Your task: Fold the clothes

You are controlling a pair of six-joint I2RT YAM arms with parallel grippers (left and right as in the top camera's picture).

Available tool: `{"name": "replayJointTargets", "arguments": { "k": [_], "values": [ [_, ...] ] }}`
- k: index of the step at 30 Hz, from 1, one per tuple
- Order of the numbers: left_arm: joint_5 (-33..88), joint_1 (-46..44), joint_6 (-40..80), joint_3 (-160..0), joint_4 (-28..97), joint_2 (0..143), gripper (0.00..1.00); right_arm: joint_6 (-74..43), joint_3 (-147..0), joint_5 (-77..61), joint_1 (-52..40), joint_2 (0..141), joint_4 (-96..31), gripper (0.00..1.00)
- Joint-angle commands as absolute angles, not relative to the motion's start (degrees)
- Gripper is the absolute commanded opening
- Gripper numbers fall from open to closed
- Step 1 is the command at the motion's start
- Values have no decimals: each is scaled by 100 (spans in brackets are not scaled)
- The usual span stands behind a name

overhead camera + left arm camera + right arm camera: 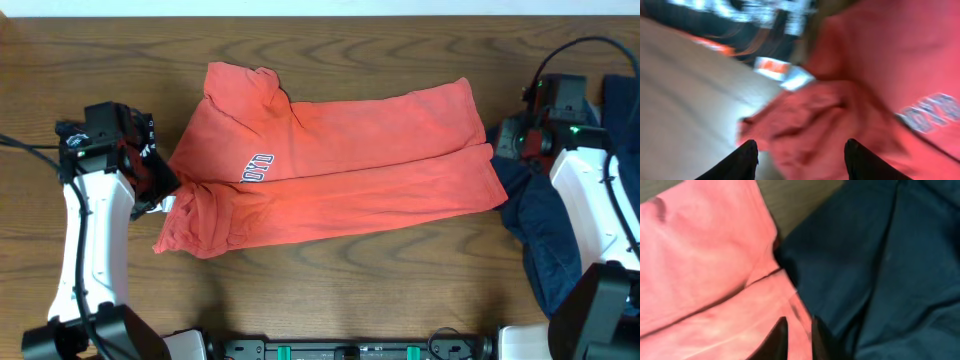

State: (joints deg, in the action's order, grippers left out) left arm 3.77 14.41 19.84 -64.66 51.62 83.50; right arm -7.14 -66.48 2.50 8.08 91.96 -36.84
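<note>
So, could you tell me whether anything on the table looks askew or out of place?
The red shirt is folded askew: its two layers do not line up at the right end, and its left end is bunched up. A navy shirt lies crumpled beside its right end.

Clearest text in view is navy-and-white block lettering [258,167] on the coral-red cotton T-shirt [340,170], cut off at a fold. Overhead shows roughly three rounded characters, and I can't read them as a word. Left wrist view has the same lettering blurred, and the white-and-orange print [755,12] on the black cloth [747,40] is smeared and illegible.
</note>
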Motion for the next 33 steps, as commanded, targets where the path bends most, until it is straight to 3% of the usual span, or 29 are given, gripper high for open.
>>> {"name": "replayJointTargets", "arguments": {
  "k": [1,4,13,21,29,33],
  "values": [
    [1356,1347,1737,-6587,5122,8348,57,-499,-6643,316,991,9679,-3610,8],
    [1352,1247,1715,-6587,5105,8348,57,-460,-6643,259,1090,10219,-3426,1],
    [1354,1175,1719,-6587,5118,8348,58,-204,-6643,200,1197,11277,-2709,1],
    [1354,1175,1719,-6587,5157,8348,58,-390,-6681,1927,2165,11671,-2246,5],
    [1354,1175,1719,-6587,5148,8348,58,-1236,-7607,1905,3509,11668,-3081,5],
    [1354,1175,1715,-6587,5052,8348,58,-1173,-8154,757,3675,11657,-3535,16]
  ]
}}
